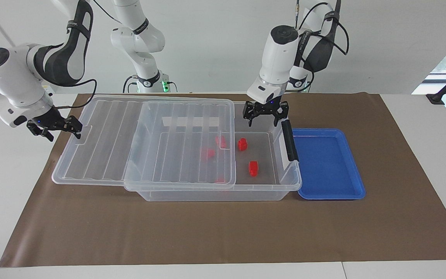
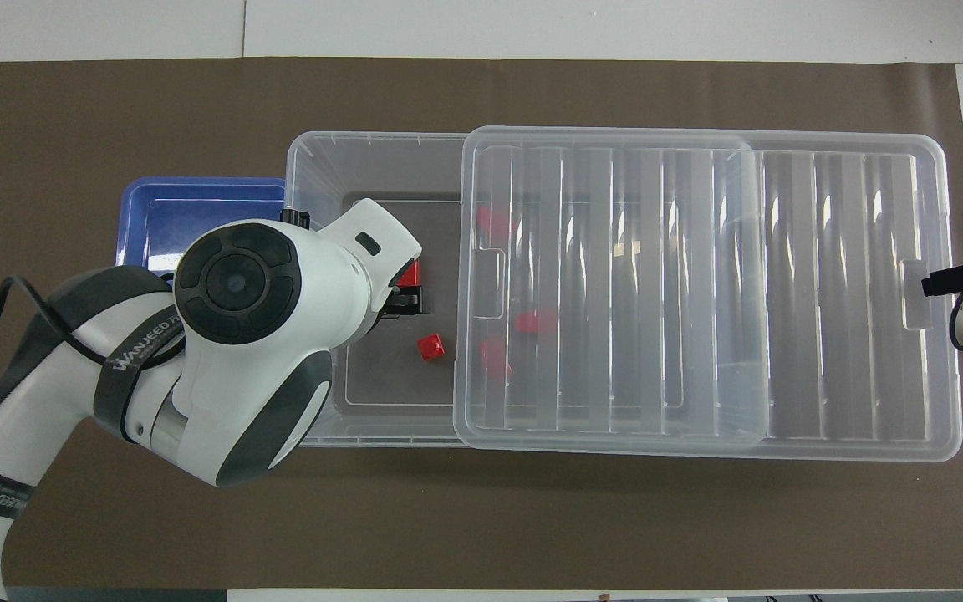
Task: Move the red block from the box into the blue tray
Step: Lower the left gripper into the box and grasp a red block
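Observation:
The clear box (image 1: 285, 182) stands mid-table with its ribbed lid (image 1: 103, 135) slid toward the right arm's end, which leaves the end by the blue tray uncovered. Two red blocks (image 1: 242, 144) (image 1: 253, 168) lie in the uncovered part; three more show through the lid (image 1: 208, 153). My left gripper (image 1: 263, 118) is open and empty, over the uncovered end of the box above the nearer block. In the overhead view the left arm hides most of that gripper (image 2: 405, 299), and a block (image 2: 410, 273) peeks out beside it. The blue tray (image 1: 329, 166) is empty beside the box. My right gripper (image 1: 62, 133) is open beside the lid's end.
A black clip (image 1: 289, 140) sits on the box's end wall next to the tray. A brown mat (image 1: 223, 232) covers the table. The slid lid (image 2: 782, 293) overhangs the box toward the right arm's end.

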